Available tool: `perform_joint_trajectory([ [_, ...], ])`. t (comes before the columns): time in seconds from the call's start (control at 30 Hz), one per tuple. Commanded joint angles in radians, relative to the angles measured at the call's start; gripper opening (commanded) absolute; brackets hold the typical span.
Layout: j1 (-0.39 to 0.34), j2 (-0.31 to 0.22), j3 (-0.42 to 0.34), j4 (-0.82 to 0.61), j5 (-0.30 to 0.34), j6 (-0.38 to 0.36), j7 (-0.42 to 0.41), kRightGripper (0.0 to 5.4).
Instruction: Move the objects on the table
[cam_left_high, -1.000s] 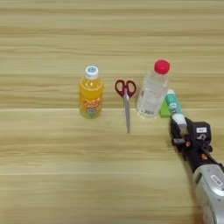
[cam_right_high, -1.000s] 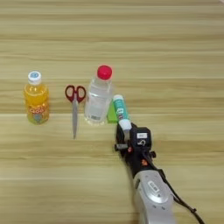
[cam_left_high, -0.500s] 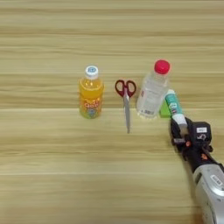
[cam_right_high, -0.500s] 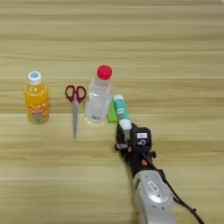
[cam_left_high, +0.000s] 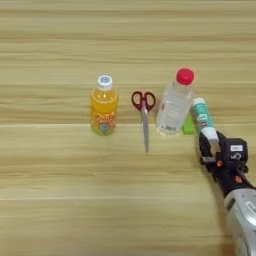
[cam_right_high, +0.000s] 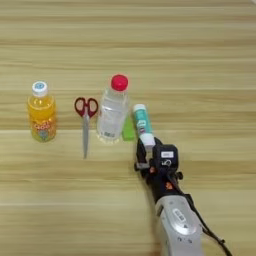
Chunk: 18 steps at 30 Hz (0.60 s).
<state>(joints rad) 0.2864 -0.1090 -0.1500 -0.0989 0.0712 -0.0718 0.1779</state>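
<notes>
Glue stick (cam_right_high: 141, 125): white-green, lying flat on the table (cam_left_high: 60, 200), far end pointing away, near white end down between the black fingers of the right gripper (cam_right_high: 146, 148). Fingers apparently closed on that near end; contact partly hidden by the gripper body, so grip not fully certain. Right of the row of things, just beside the green block (cam_right_high: 129, 131).

Green block: small, flat on the wood, wedged between glue stick and clear bottle (cam_right_high: 113, 112), touching or nearly touching both; cannot tell which.

Clear bottle: upright, red cap on, immediately left of the block.

Scissors (cam_left_high: 144, 116): red handles toward the far side, blades closed and pointing toward the near edge, lying flat just left of the clear bottle, apart from it.

Juice bottle (cam_left_high: 104, 107): orange, white cap, upright, leftmost of the row, well clear of the scissors.

All five roughly in one line across the middle of the table.

Silver forearm (cam_right_high: 177, 227): entering from the bottom edge at the right, angled up and slightly left to the gripper, with a dark cable trailing off toward the lower right.

Table: light wood, horizontal grain stripes.
</notes>
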Motion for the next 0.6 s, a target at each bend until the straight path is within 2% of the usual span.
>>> perform_joint_trajectory([
  [0.03,0.013,-0.012,-0.005,-0.133,0.014,-0.006,-0.005,1.73],
  [0.33,0.144,-0.008,0.001,-0.300,0.039,0.051,0.010,1.73],
  [0.6,0.279,-0.014,0.025,-0.355,0.035,0.048,0.044,1.73],
])
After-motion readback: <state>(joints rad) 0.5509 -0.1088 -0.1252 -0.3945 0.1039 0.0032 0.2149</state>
